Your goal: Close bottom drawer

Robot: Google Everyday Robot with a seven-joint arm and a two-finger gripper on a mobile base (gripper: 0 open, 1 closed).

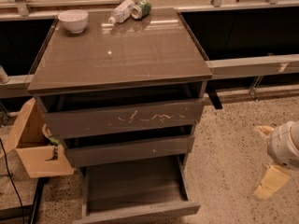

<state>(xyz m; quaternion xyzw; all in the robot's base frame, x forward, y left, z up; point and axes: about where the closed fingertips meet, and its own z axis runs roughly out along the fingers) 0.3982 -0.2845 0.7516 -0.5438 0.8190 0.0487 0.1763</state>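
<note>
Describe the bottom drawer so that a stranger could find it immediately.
Find the brown cabinet with a white bowl on top. The bottom drawer is the lowest of three, by the floor, left of the open gripper. Unlike the scratched drawer above, its front is plain and it stands pulled far out.

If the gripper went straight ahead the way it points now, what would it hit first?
Likely the floor beneath it; the gripper, low at right, points mostly down, though depth is unclear.
</note>
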